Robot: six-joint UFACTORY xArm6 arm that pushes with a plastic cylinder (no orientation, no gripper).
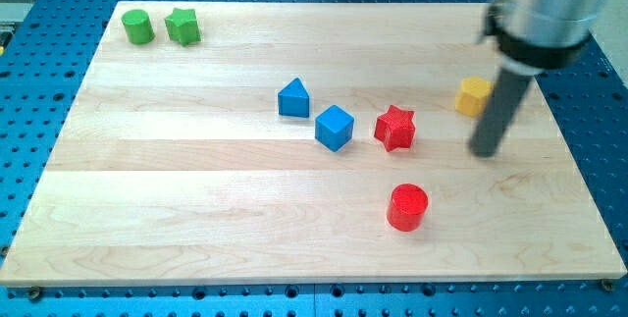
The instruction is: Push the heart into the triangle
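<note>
A yellow block (472,95) lies at the view's right; its right side is hidden behind my rod, and its shape reads as a heart only loosely. A blue triangle block (293,98) lies near the board's middle, well to the left of it. My tip (484,151) rests on the board just below and slightly right of the yellow block, close to it but apart. A blue cube (334,127) and a red star (395,128) lie between the yellow block and the triangle.
A red cylinder (407,206) lies below the red star. A green cylinder (136,26) and a green star (183,26) sit at the top left corner. The wooden board (196,219) lies on a blue perforated table.
</note>
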